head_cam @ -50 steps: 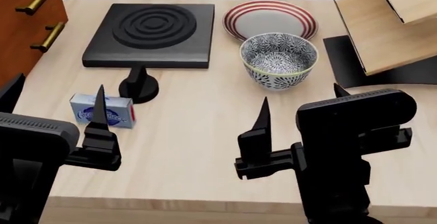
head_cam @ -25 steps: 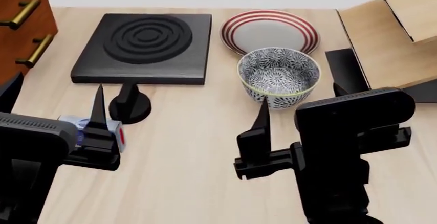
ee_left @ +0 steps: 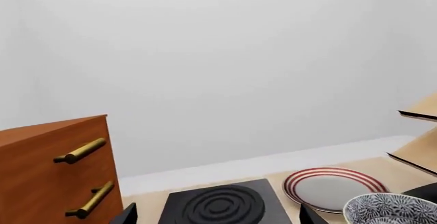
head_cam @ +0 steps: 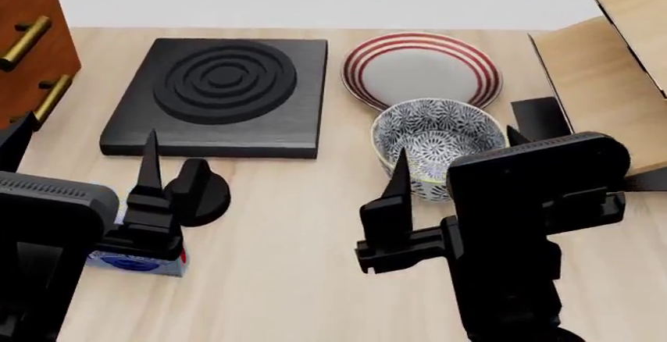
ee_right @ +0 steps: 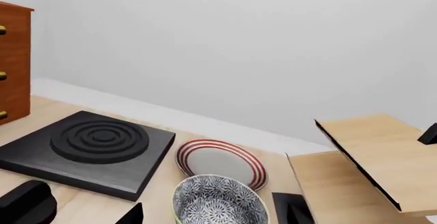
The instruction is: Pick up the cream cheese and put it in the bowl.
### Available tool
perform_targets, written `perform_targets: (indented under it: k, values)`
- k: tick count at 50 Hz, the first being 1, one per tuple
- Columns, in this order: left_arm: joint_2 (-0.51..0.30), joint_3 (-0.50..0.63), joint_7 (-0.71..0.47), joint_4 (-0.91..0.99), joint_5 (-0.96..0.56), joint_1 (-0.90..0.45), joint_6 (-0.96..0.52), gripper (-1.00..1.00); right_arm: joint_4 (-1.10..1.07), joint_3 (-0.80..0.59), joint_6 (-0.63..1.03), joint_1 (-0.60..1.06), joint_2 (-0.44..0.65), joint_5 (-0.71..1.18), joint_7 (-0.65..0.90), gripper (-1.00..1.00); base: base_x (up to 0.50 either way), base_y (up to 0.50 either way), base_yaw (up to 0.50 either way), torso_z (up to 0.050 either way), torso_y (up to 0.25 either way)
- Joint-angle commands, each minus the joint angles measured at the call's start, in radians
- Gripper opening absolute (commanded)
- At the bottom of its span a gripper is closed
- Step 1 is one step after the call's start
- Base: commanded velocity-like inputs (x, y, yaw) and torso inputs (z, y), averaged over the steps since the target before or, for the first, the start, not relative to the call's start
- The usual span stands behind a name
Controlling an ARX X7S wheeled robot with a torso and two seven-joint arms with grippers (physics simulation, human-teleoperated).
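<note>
The cream cheese [head_cam: 133, 263] lies flat on the wooden table at the front left, a pale blue box with a red end, mostly hidden behind my left gripper's near finger. My left gripper [head_cam: 83, 153] hangs above it, open and empty. The bowl [head_cam: 438, 140], white with a dark leafy pattern, stands right of centre; it also shows in the right wrist view [ee_right: 218, 203] and at the edge of the left wrist view [ee_left: 392, 209]. My right gripper [head_cam: 458, 158] is open and empty, its fingers straddling the bowl in the head view and raised above the table.
A black square stove plate [head_cam: 219, 92] sits at the back left, a red-striped white plate [head_cam: 422, 59] behind the bowl. A black knob-like piece [head_cam: 198, 191] stands next to the cream cheese. A brown cabinet [head_cam: 26, 22] borders the left, a wooden rack [head_cam: 615, 69] the right.
The head view has shifted, so the table's things sit lower in it. The cream cheese has gone from beside the left finger to mostly behind it. Both grippers stay open.
</note>
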Motion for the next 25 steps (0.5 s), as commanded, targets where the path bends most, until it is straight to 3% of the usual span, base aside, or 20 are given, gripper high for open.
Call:
perform_targets:
  k: [1, 16, 25]
  values:
    - [-0.005, 0.001, -0.006, 0.001, -0.007, -0.001, 0.0, 1.0, -0.003, -0.003, 0.002, 0.001, 0.002, 0.004, 0.004, 1.0, 0.21, 0.18, 0.0, 0.0, 0.0]
    - [-0.011, 0.006, -0.014, 0.004, -0.016, -0.002, -0.001, 1.0, -0.015, 0.006, 0.009, 0.0, 0.004, 0.019, 0.004, 1.0, 0.21, 0.18, 0.0, 0.0, 0.001]
    - [-0.015, 0.009, -0.019, 0.003, -0.02, -0.003, 0.0, 1.0, -0.019, 0.009, 0.01, 0.0, 0.004, 0.026, 0.004, 1.0, 0.23, 0.04, 0.0, 0.0, 0.0]
